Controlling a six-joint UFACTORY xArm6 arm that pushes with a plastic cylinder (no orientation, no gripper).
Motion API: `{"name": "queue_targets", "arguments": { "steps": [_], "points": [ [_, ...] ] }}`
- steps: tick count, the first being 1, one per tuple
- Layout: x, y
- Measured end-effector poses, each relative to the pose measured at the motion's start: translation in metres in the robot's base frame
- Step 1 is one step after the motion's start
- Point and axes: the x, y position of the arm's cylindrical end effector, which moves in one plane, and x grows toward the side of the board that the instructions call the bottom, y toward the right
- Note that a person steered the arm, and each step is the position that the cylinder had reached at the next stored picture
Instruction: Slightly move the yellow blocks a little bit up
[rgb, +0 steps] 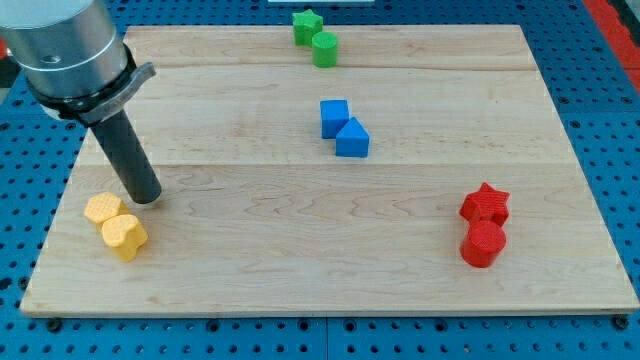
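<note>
Two yellow blocks lie touching at the view's lower left of the wooden board (330, 250): a yellow hexagon-like block (103, 209) and a yellow heart-like block (124, 237) just below and right of it. My tip (146, 198) rests on the board just right of and slightly above the upper yellow block, close to it but with a small gap.
Two green blocks, a star (307, 25) and a cylinder (325, 49), sit at the top edge. Two blue blocks, a cube (334, 117) and a wedge-like block (352, 139), sit in the middle. A red star (486, 204) and a red cylinder (483, 244) sit at the right.
</note>
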Motion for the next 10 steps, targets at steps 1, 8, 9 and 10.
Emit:
{"name": "queue_targets", "arguments": {
  "steps": [1, 8, 9, 10],
  "points": [
    [0.0, 0.01],
    [0.007, 0.265],
    [0.056, 0.198],
    [0.106, 0.132]
  ]
}}
